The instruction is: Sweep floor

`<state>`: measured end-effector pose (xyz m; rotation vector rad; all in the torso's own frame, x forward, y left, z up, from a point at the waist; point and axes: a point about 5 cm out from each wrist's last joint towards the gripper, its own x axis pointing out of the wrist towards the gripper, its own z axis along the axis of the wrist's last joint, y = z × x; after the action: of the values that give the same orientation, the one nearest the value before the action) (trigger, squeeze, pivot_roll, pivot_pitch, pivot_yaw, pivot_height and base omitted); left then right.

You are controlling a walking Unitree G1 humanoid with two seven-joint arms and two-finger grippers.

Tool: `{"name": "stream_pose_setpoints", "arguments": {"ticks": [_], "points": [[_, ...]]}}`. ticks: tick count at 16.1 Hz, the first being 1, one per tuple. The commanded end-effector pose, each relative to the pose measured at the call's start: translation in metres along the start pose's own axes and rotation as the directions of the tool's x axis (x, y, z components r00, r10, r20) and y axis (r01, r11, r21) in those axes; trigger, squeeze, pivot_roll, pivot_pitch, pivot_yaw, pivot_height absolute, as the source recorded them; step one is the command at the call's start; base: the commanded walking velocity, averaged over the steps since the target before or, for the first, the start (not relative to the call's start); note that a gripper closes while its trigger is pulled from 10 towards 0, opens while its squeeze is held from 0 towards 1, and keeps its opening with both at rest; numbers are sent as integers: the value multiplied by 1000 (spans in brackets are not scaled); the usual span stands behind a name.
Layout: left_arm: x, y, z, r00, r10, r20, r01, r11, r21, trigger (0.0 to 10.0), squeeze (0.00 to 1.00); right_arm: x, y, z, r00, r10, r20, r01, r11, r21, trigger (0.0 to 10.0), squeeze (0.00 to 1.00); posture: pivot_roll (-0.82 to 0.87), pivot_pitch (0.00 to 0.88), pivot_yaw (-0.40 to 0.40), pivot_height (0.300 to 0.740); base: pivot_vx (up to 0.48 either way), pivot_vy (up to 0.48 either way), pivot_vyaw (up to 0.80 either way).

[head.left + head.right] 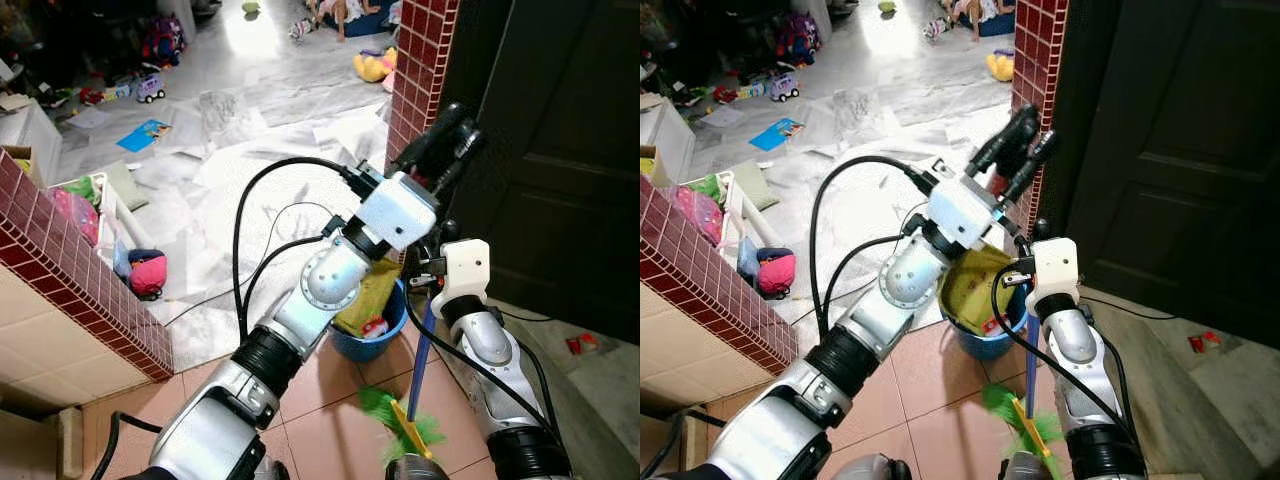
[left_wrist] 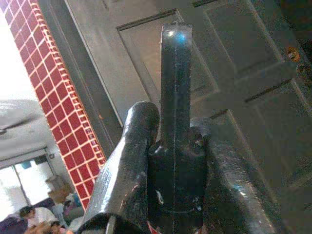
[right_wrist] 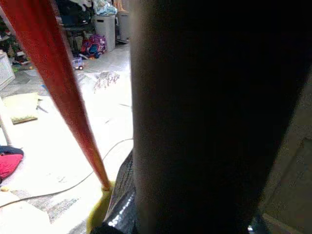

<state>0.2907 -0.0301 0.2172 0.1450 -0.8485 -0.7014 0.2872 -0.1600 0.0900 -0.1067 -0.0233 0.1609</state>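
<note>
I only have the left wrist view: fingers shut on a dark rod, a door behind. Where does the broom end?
Observer: The broom slants down to its green bristles, which are on the tiles beside the right arm.
Operator: Anything close to the bristles?
Observer: A blue bucket stands just beyond them, at the foot of the brick pillar.
Operator: Is the bucket empty?
Observer: No, there is rubbish in it.

Two silver arms are showing ribbed black collars and round jointed elbows. Black cables are looping along both. White boxy wrists are carrying the left gripper (image 1: 447, 143) with long black fingers (image 2: 175, 97).
</note>
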Motion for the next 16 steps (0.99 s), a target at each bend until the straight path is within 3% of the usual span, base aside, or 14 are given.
{"name": "stream_pose_setpoints", "arguments": {"ticks": [1, 5, 7, 8, 9, 10, 11, 12, 13, 15, 16], "points": [[11, 13, 14, 996, 3, 87, -8, 998, 59, 10000, 0, 6, 8, 7, 999, 23, 31, -23, 1000, 11, 10000, 0, -100, 0, 114, 740, 0, 0, 0], [33, 68, 40, 968, 175, 179, -201, 970, 138, 10000, 0, 10, 6, 8, 999, 22, 35, -22, 1000, 5, 10000, 0, -89, 0, 103, 740, 0, 0, 0], [42, 105, 55, 927, 320, 198, -347, 929, 125, 10000, 0, 11, 7, 7, 999, 26, 32, -26, 1000, 4, 10000, 0, -80, 0, 96, 740, 0, 0, 0], [42, 128, 62, 890, 403, 212, -435, 890, 136, 10000, 0, 13, 8, 6, 999, 30, 32, -30, 1000, 5, 10000, 0, -76, 0, 93, 740, 0, 0, 0], [41, 133, 63, 880, 425, 213, -458, 877, 145, 10000, 0, 14, 9, 6, 999, 31, 32, -31, 999, 6, 10000, 0, -72, 0, 89, 740, 0, 0, 0], [36, 154, 71, 855, 468, 225, -511, 834, 208, 10000, 0, 15, 10, 6, 999, 37, 33, -38, 999, 8, 10000, 0, -63, 0, 81, 740, 0, 0, 0], [30, 166, 74, 848, 480, 226, -528, 802, 278, 10000, 0, 15, 10, 6, 999, 41, 32, -42, 999, 8, 10000, 0, -57, 0, 77, 740, 0, 0, 0], [25, 172, 74, 841, 495, 217, -540, 787, 299, 10000, 0, 16, 10, 6, 999, 42, 32, -43, 999, 7, 10000, 0, -55, 0, 76, 740, 0, 0, 0], [3, 188, 60, 822, 550, 144, -560, 739, 375, 10000, 0, 17, 9, 5, 999, 42, 29, -42, 999, 6, 10000, 0, -46, 0, 71, 740, 0, 0, 0], [-21, 194, 41, 797, 602, 49, -559, 703, 440, 10000, 0, 17, 8, 5, 999, 37, 31, -37, 999, 12, 10000, 0, -40, 0, 68, 740, 0, 0, 0], [-52, 194, 19, 747, 663, -56, -564, 675, 477, 10000, 0, 17, 7, 5, 999, 36, 32, -36, 999, 17, 10000, 0, -36, 0, 62, 740, 0, 0, 0]]}}
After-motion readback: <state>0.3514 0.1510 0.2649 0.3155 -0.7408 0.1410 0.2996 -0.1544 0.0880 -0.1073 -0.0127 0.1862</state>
